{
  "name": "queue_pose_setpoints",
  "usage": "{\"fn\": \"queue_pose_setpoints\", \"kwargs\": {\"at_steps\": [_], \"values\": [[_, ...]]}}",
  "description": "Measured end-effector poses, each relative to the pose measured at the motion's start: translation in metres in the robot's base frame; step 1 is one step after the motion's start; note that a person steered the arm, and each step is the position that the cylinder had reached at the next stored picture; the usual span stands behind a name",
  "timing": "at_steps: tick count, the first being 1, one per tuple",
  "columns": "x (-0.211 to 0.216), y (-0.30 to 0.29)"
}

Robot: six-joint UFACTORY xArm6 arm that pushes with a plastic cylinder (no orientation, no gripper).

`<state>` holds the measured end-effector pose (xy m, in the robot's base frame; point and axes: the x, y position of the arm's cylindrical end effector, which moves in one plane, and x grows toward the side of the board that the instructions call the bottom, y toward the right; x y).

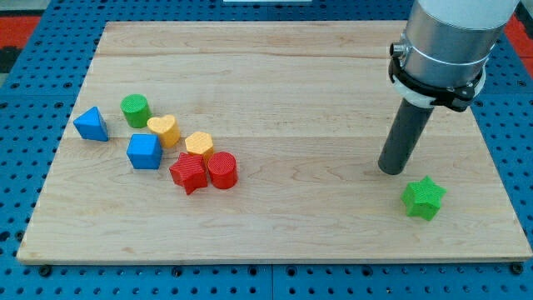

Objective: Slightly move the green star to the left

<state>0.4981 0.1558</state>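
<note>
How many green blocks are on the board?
2: the green cylinder at the view's left by the blue triangle, and the green star at lower right. None seems hidden.

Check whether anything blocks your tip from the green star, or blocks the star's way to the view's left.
Nothing visible does. My tip sits just up-left of the green star, apart from it, with bare board between. Left of the star the wooden board shows nothing until the red cylinder.

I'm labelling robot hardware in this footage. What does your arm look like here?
A wide silver-grey metal cylinder enters from the view's top right, ringed at its base by a black clamp collar. Below it a straight dark grey rod ends at my tip. No cables or markings visible.
</note>
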Motion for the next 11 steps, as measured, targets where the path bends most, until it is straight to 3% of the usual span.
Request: {"fn": "queue_pose_setpoints", "kwargs": {"at_steps": [8,9,10,11], "values": [[0.001,0.000],[0.001,0.060],[0.036,0.082],[0.059,0.032]]}}
